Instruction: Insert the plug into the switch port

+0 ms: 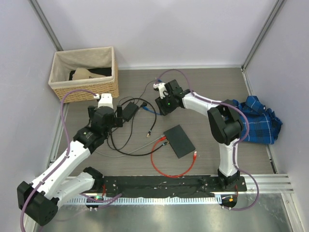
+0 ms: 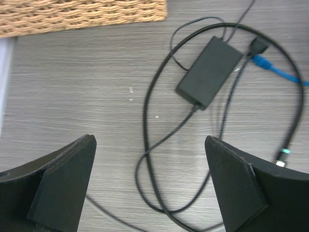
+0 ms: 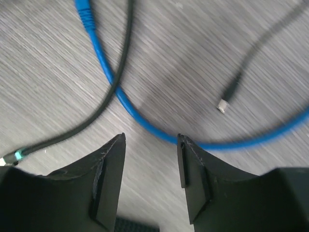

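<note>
The switch (image 1: 178, 140), a flat dark box, lies mid-table. A red cable (image 1: 159, 166) loops in front of it, with one plug end (image 1: 195, 154) free to its right and the other end (image 1: 162, 141) at its left edge. A blue cable (image 3: 140, 121) with a blue plug (image 3: 84, 12) lies under my right gripper (image 3: 150, 140), which is open, empty and just above the cable. In the top view the right gripper (image 1: 161, 106) hovers behind the switch. My left gripper (image 2: 149, 145) is wide open and empty over black cords, left of the switch in the top view (image 1: 119, 117).
A black power brick (image 2: 208, 71) with cords lies ahead of the left gripper, the blue plug (image 2: 264, 63) beside it. A wicker basket (image 1: 84, 73) stands at the back left. A blue plaid cloth (image 1: 258, 121) lies at the right. A small loose connector (image 3: 223, 105) lies by the blue cable.
</note>
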### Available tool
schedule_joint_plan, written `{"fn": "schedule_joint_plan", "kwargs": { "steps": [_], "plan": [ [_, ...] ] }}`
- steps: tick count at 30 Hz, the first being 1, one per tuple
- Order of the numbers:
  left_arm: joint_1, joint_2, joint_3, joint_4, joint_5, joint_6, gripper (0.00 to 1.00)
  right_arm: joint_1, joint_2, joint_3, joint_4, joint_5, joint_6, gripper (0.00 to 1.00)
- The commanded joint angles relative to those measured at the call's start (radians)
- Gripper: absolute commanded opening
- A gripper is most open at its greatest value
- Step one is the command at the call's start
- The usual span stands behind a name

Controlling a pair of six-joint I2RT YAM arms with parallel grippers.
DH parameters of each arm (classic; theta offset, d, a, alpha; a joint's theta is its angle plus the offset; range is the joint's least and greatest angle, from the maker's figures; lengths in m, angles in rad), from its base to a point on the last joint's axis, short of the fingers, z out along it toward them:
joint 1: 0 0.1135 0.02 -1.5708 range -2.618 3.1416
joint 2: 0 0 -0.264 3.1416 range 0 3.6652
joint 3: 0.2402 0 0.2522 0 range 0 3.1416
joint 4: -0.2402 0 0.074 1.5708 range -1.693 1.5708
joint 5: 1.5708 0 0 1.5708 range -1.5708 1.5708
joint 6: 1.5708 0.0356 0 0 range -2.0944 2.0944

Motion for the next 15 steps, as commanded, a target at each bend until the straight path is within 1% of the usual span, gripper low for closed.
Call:
{"fn": "schedule_joint_plan", "kwargs": {
  "steps": [1, 6, 9, 11, 13, 14, 15],
  "plan": [
    [0.015, 0.005, 0.015, 0.013, -0.083, 0.045, 1.00, 0.039, 0.075, 0.111, -0.044, 0.053, -0.082, 0.54],
    [0.013, -0.024, -0.008, 0.036, -0.102, 0.064, 1.00, 0.062, 0.147, 0.184, -0.083, 0.079, -0.111, 0.54],
    [0.015, -0.030, -0.009, 0.039, -0.111, 0.070, 1.00, 0.073, 0.164, 0.179, -0.109, 0.096, -0.117, 0.53],
    [0.013, -0.028, -0.009, 0.038, -0.109, 0.070, 1.00, 0.082, 0.158, 0.164, -0.124, 0.140, -0.128, 0.50],
    [0.013, -0.028, -0.008, 0.038, -0.109, 0.070, 1.00, 0.087, 0.143, 0.124, -0.130, 0.183, -0.127, 0.44],
    [0.015, -0.028, -0.009, 0.038, -0.103, 0.071, 1.00, 0.087, 0.134, 0.106, -0.139, 0.229, -0.127, 0.41],
    [0.015, -0.031, -0.008, 0.038, -0.103, 0.071, 1.00, 0.085, 0.108, 0.063, -0.141, 0.244, -0.127, 0.34]
  ]
}}
